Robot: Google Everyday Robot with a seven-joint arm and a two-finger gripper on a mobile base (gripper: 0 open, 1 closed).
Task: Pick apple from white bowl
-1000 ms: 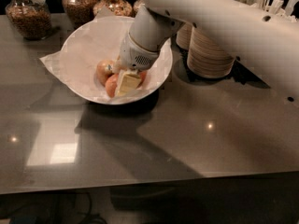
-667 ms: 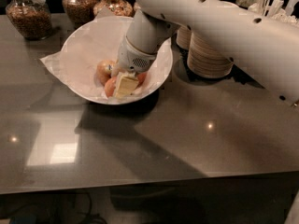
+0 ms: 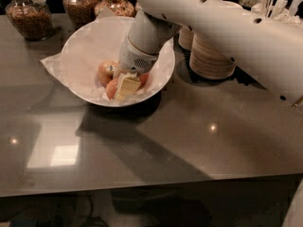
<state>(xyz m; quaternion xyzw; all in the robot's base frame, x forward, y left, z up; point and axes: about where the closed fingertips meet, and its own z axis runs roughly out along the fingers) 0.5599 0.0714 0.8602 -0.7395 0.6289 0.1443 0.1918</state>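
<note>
The large white bowl [image 3: 78, 41], lined with crinkled white paper, stands on the grey table at the back left. Three reddish-yellow apples lie in its bottom: one at the left [image 3: 106, 71], one at the front [image 3: 111, 88] and one at the right [image 3: 145, 78]. My gripper [image 3: 126, 86] reaches down into the bowl from the upper right and sits among the apples, right over the front one. My white arm [image 3: 222, 27] crosses the top of the view and hides the bowl's far right rim.
Glass jars of snacks [image 3: 32, 17] [image 3: 80, 4] stand behind the bowl. Stacks of small beige bowls [image 3: 210, 56] stand just right of the white bowl, under my arm. Wrapped utensils [image 3: 272, 6] are at the back right. The table's front edge [image 3: 142, 186] runs across the bottom.
My gripper has moved slightly left and lower into the bowl, closer onto the front apple. The apples and bowl have not shifted.
</note>
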